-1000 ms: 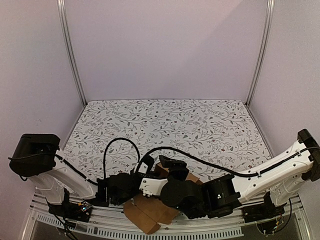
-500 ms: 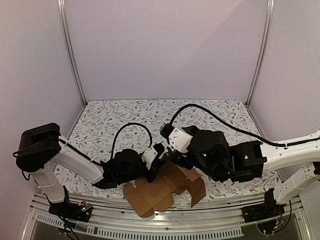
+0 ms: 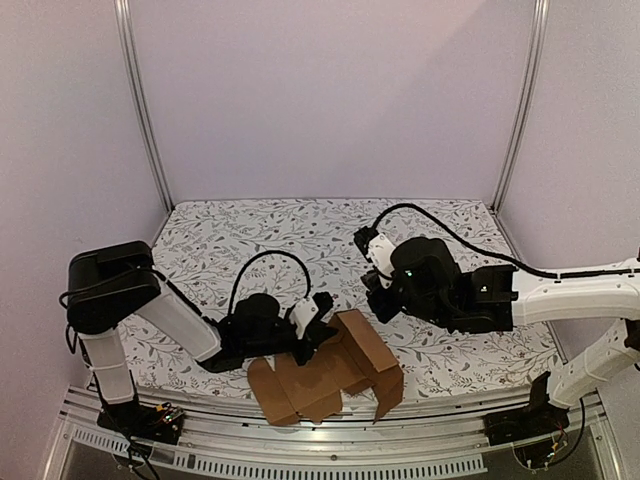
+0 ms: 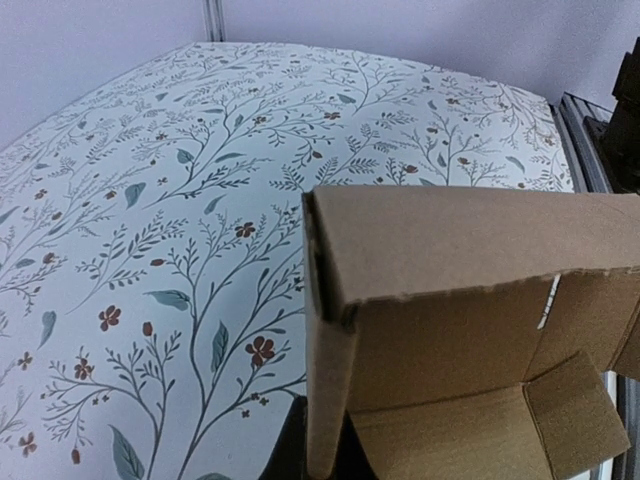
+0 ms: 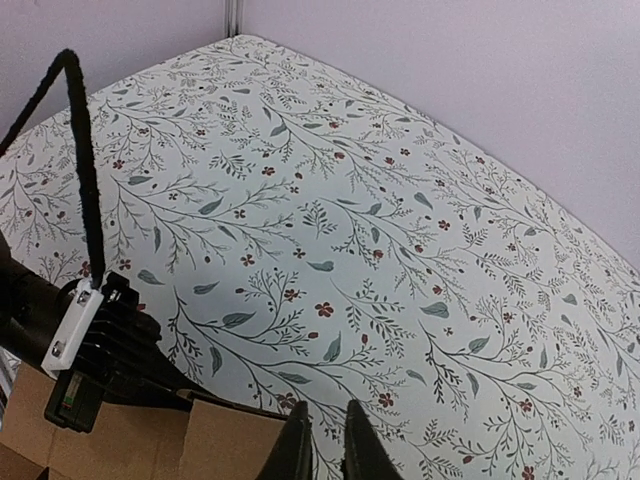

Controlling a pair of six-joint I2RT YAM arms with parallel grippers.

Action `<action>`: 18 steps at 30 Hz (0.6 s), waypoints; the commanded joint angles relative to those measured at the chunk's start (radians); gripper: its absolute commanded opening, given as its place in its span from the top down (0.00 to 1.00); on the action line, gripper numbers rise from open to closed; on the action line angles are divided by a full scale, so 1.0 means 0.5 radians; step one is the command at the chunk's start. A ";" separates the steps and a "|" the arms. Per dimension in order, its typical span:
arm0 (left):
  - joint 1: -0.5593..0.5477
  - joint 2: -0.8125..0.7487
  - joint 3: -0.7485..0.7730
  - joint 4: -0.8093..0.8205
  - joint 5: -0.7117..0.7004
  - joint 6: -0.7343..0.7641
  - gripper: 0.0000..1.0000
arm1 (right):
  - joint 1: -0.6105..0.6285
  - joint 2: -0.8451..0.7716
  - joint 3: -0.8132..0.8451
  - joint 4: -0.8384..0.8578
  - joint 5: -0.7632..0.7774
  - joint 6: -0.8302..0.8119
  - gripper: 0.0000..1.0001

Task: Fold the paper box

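Left end effector (image 3: 316, 326) is clamped tight on the paper box (image 3: 335, 370), its fingers pinching the far left edge of an upright panel. In the left wrist view that brown wall rises right in front of the lens, with a folded flap behind it. The box sits at the near middle of the floral bench (image 3: 300, 235), partly formed: one section stands up and other flaps lie flat towards the near edge. Over on the right, the right end effector (image 5: 328, 445) hangs above the bench just to the far right of the box. Its fingers are almost together, only a thin gap shows, and nothing is between them. The left arm's black cable (image 3: 262, 262) loops up behind the left end effector.
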 commanded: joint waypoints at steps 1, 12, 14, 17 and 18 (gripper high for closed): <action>0.030 0.109 -0.019 0.196 0.069 -0.048 1.00 | -0.051 0.072 -0.023 0.110 -0.230 0.258 1.00; 0.032 0.221 -0.025 0.263 0.092 -0.103 1.00 | -0.082 0.319 -0.057 0.363 -0.426 0.496 1.00; 0.031 0.231 -0.034 0.280 0.096 -0.117 1.00 | -0.082 0.376 -0.075 0.412 -0.452 0.535 1.00; 0.032 0.244 -0.046 0.291 0.099 -0.126 1.00 | -0.082 0.481 -0.110 0.494 -0.504 0.609 1.00; 0.032 0.249 -0.048 0.298 0.097 -0.130 0.99 | -0.081 0.520 -0.127 0.532 -0.528 0.642 1.00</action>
